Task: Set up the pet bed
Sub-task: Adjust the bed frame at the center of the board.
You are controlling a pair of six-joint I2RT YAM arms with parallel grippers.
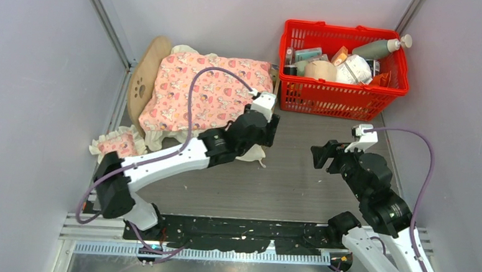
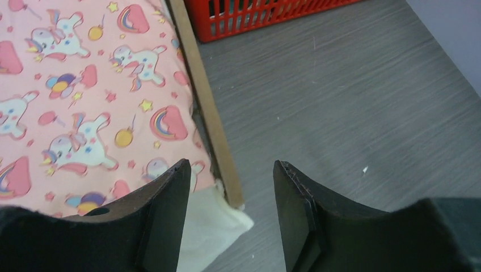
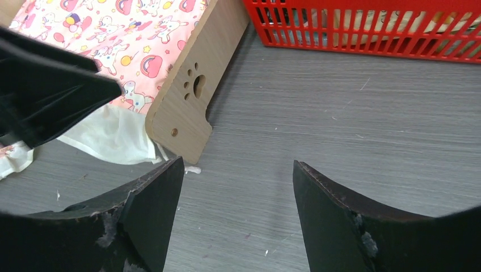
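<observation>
Grey wood-grain surface [image 1: 299,170], closed in by pale walls, carries everything. At its middle the left gripper [image 2: 230,170] hangs with its fingers spread and nothing between them. It is right over the near foot-end corner of the pet bed [image 1: 149,62]. One finger is above the pink unicorn blanket [image 2: 85,102], the other above bare surface, and the footboard [image 2: 209,116] runs away ahead of the gap.

The bed lies along the far-left wall. Its long axis crosses the top view, with the arched headboard to the left and the foot end just beside the red basket [image 1: 340,97].

The right gripper [image 3: 238,167], also spread and empty, faces the footboard across bare surface, well apart from it.

The small frilled pillow [image 1: 118,145] lies off the bed at its head end. By this layout the left arm is much the nearer to both bed and pillow.
</observation>
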